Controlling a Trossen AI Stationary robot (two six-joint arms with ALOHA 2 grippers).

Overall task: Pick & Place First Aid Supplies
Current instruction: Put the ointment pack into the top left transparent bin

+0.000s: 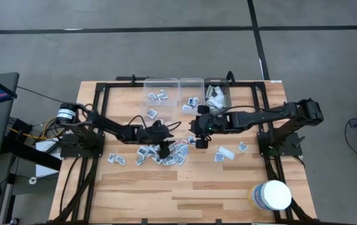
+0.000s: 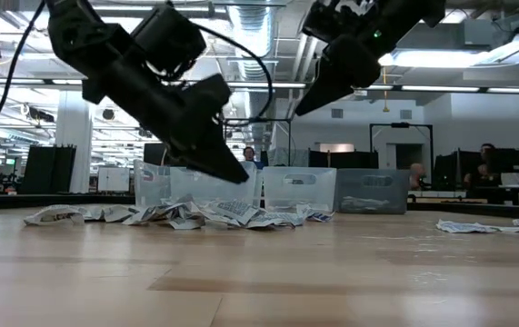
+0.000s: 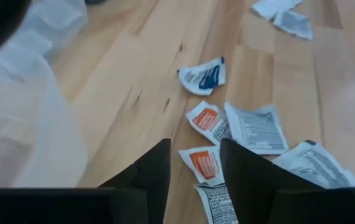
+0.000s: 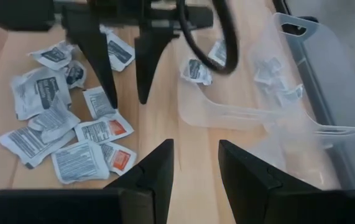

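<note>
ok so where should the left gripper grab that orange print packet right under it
The left gripper hangs open over the orange print packet, which lies flat on the table. Probably best to come straight down and pinch its bare edge beside the wood; the other edge tucks against a grey packet.

Two arms, each with one gripper: left gripper (image 1: 164, 150), right gripper (image 1: 201, 141), both with fingers apart. Three clear bins (image 1: 161, 91) in a row, one white tub (image 1: 271, 195). Roughly two dozen packets (image 1: 178, 160) loose on the table (image 1: 191, 187), several more inside the bins; exact count unclear.
</note>
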